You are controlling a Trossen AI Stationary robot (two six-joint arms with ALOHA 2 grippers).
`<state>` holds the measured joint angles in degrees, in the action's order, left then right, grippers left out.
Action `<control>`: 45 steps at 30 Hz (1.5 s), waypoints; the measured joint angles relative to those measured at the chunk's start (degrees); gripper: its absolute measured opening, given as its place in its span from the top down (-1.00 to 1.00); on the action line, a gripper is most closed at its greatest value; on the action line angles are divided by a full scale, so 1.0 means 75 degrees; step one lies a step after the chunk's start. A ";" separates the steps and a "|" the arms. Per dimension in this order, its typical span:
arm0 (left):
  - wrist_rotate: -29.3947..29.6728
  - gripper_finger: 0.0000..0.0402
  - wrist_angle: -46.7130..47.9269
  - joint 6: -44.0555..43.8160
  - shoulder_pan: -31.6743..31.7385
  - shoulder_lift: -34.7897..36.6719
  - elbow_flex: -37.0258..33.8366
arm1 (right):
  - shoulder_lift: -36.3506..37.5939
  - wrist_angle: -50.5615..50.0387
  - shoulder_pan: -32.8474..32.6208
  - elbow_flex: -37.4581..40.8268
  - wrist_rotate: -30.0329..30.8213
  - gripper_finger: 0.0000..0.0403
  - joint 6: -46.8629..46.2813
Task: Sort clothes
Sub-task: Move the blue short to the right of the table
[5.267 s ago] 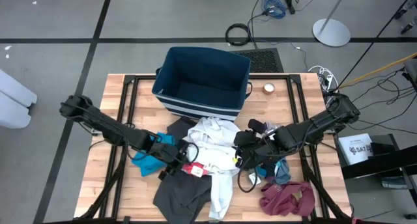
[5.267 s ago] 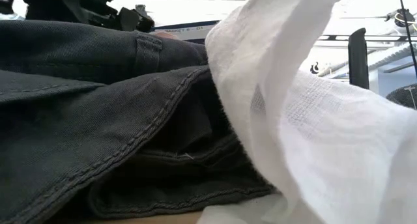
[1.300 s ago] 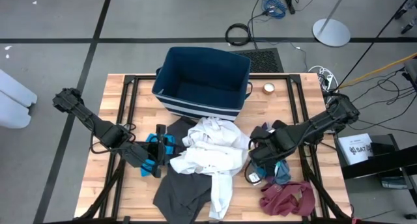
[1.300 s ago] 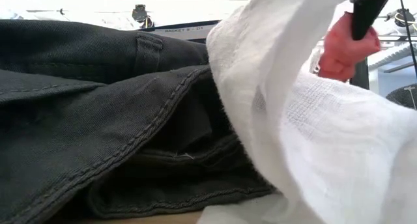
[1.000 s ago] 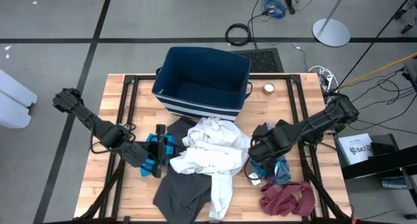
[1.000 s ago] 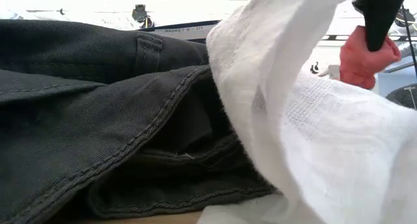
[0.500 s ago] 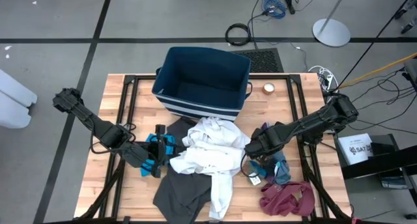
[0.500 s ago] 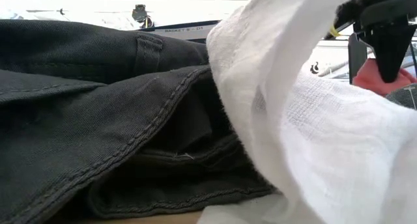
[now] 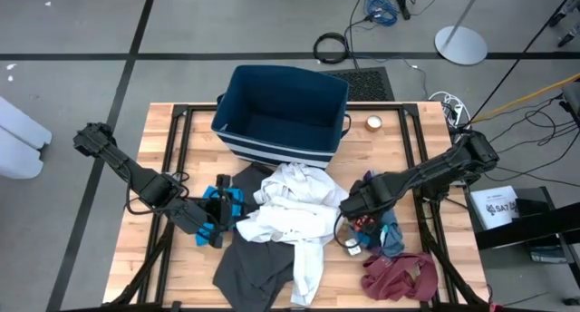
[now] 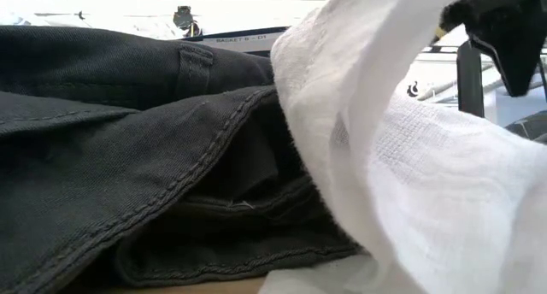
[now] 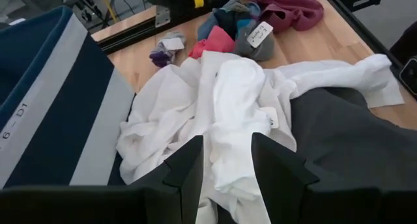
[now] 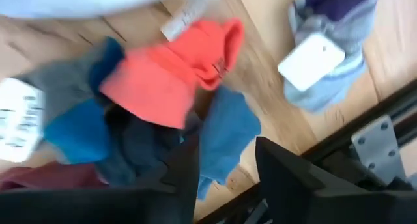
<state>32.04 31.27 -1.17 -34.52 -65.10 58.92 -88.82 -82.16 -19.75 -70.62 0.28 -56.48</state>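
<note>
Clothes heaped across lower centre of tabletop (image 9: pixel 172 258) in high view: white top (image 9: pixel 292 210) in the middle, dark grey garment (image 9: pixel 256 272) below it, maroon top (image 9: pixel 401 274) at lower right, red piece (image 12: pixel 171 75) among small socks just under right end effector (image 9: pixel 352 209), fingers parted, holding nothing. Left end effector (image 9: pixel 223 219) at left-centre beside bright blue garment (image 9: pixel 234 200), fingers narrowly parted, empty. Dark blue striped bin (image 9: pixel 283 112) at upper centre.

You have two dark, slim jointed arms, matte black throughout; each gripper, left (image 11: pixel 225 165) and right (image 12: pixel 225 165), ends in two flat angular fingers (black too).
</note>
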 joint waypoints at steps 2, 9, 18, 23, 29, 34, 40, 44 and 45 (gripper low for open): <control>0.0029 0.31 0.0065 -0.0001 0.0003 0.0000 0.0000 | 0.0000 0.0003 -0.0001 -0.0211 0.0242 0.30 0.0031; 0.0212 0.31 0.0821 -0.0593 0.0003 0.0000 0.0000 | 0.0000 0.0051 -0.0232 -0.1241 0.1576 0.31 0.0099; -0.0144 0.31 0.2044 -0.3560 0.0012 0.0000 -0.0349 | 0.0000 0.2446 -0.0749 -0.1787 0.4200 0.31 0.2373; -0.1204 0.31 0.2143 -0.5143 0.0006 -0.0005 -0.0864 | 0.0000 0.4383 -0.0695 -0.1787 0.4374 0.31 0.4771; -0.1987 0.31 0.2476 -0.6368 -0.0007 -0.0181 -0.1418 | 0.0023 0.5354 -0.0723 -0.1790 0.4324 0.31 0.6019; -0.2290 0.31 0.2257 -0.5837 -0.0067 -0.0583 -0.1689 | 0.0023 0.4878 -0.0833 -0.1790 0.4324 0.31 0.6025; -0.2292 0.31 0.2082 -0.5298 -0.0064 -0.1305 -0.1702 | 0.0026 0.4795 -0.0826 -0.1790 0.4325 0.31 0.6028; -0.2128 0.31 0.2110 -0.5128 -0.0028 -0.1750 -0.1702 | 0.0026 0.4798 -0.0816 -0.1790 0.4324 0.31 0.6034; -0.2041 0.31 0.2107 -0.5127 0.0002 -0.1852 -0.1702 | 0.0026 0.4798 -0.0816 -0.1790 0.4324 0.31 0.6034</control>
<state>16.73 47.07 -39.62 -34.50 -78.99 46.15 -88.62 -46.17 -25.87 -84.05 32.71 -11.22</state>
